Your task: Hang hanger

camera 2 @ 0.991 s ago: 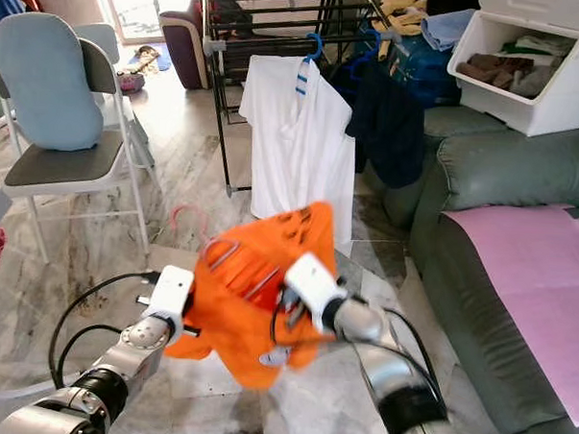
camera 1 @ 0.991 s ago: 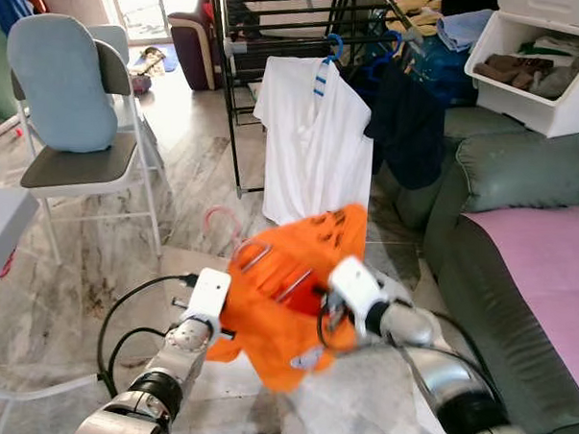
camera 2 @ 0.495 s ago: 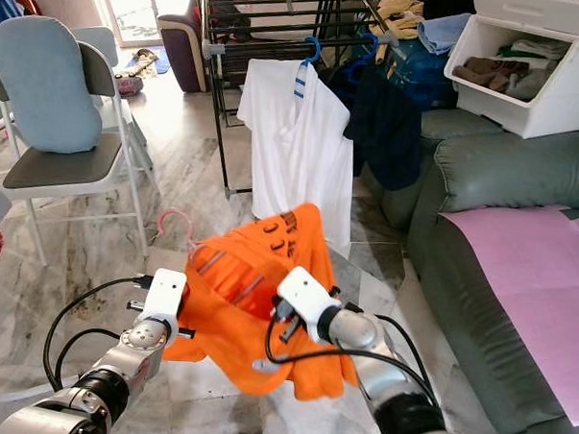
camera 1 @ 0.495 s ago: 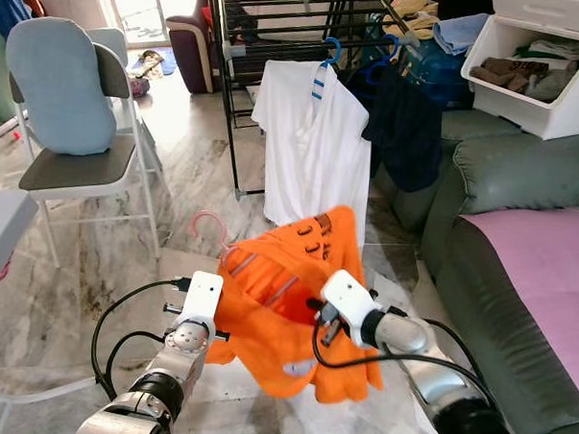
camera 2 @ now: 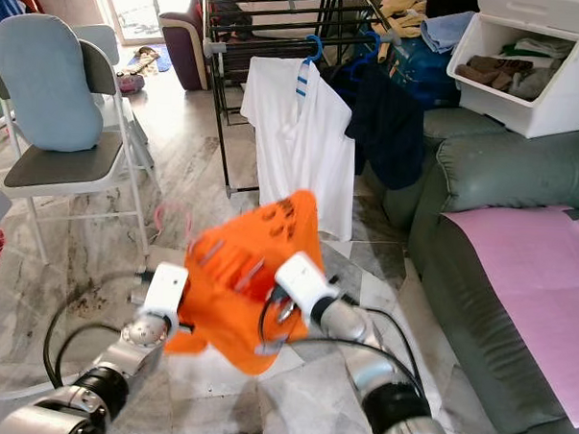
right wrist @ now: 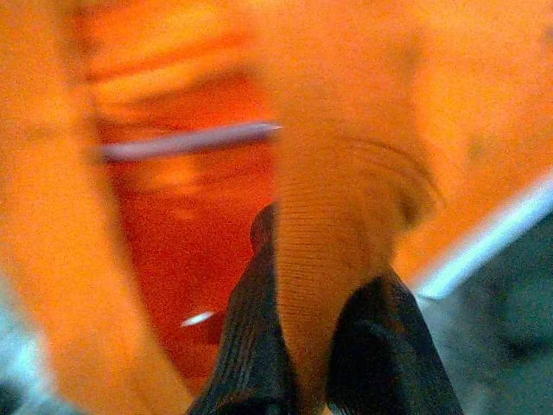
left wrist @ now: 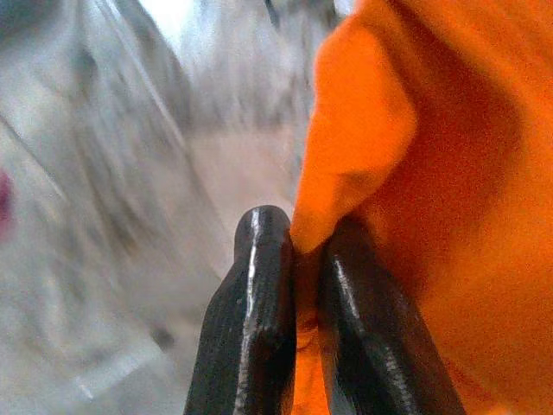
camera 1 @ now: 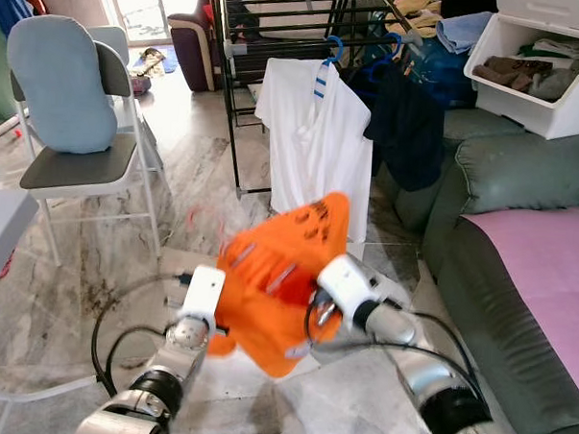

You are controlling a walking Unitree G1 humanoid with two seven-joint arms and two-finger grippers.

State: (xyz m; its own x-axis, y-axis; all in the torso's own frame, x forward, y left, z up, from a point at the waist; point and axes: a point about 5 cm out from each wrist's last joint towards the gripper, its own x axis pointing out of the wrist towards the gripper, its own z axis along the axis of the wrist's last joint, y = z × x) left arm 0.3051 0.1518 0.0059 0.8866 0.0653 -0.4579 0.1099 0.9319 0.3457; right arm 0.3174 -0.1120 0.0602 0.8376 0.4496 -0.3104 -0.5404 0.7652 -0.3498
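- Orange shirt (camera 1: 282, 279) held up in the air between both arms, blurred; pink hanger (camera 1: 205, 223) faintly visible at its left edge.
- Left pincer (left wrist: 298, 259) clenched on a fold of the shirt's edge.
- Right pincer (right wrist: 302, 285) clenched on orange fabric, a ribbed band between its fingers.
- Drying rack (camera 1: 269, 24) stands ahead, white shirt (camera 1: 317, 141) hanging on it.
- Sofa (camera 1: 517, 285) close on the right, chair (camera 1: 77, 140) left, marble floor (camera 1: 75, 275) between.

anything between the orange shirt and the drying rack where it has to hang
No object on the floor blocks the way. The orange shirt is in front of the drying rack, whose near rail already carries a white shirt.
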